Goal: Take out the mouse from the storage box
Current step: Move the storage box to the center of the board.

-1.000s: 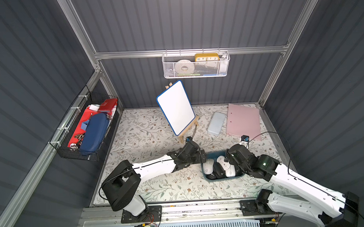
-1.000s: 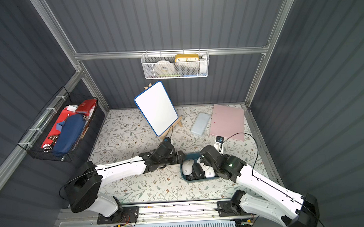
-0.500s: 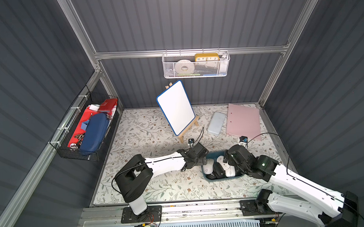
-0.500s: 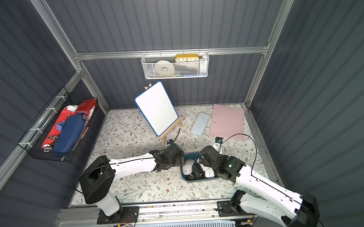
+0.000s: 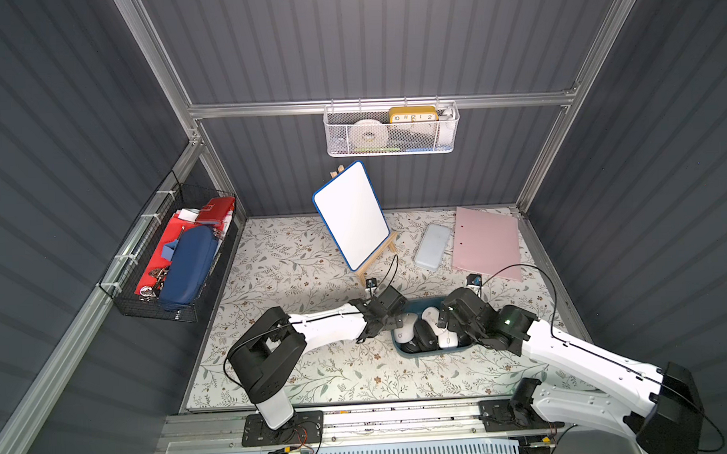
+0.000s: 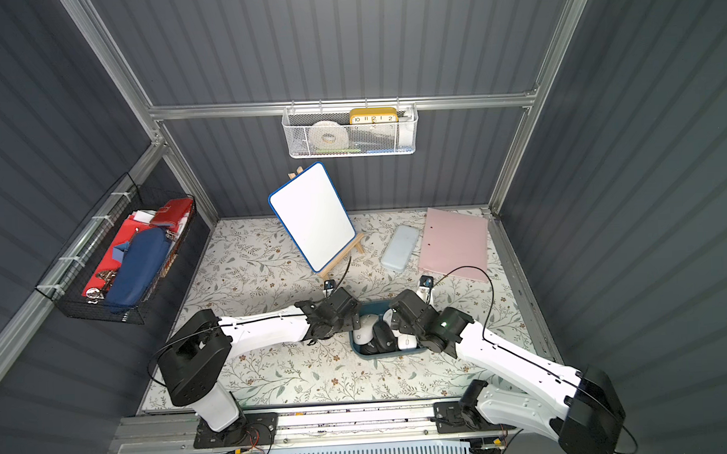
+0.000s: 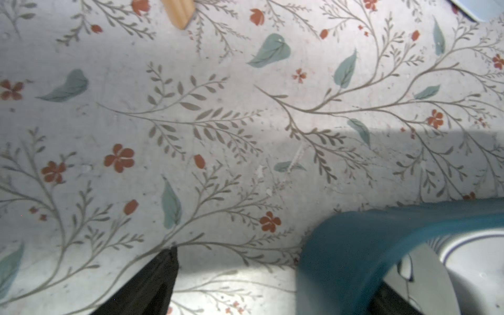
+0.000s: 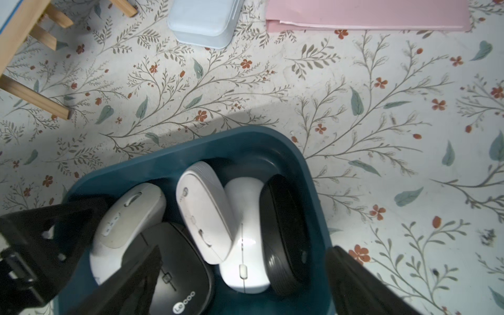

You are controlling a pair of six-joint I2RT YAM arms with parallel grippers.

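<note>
White mouse (image 8: 203, 212) in storage box (image 8: 313, 188), below wide-spread right tool (image 8: 244, 255)

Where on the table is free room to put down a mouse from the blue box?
Widest: the mat between the black wire basket and the whiteboard. Also the front strip before the storage box. Crowded: far right, with the blue case and pink folder, and at the box, where the left gripper and right gripper are.

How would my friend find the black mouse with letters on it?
On the flowery table, find the teal storage box full of mice. Three are black: yours is the flat black mouse lying face up, the only one with white letters printed on it.
</note>
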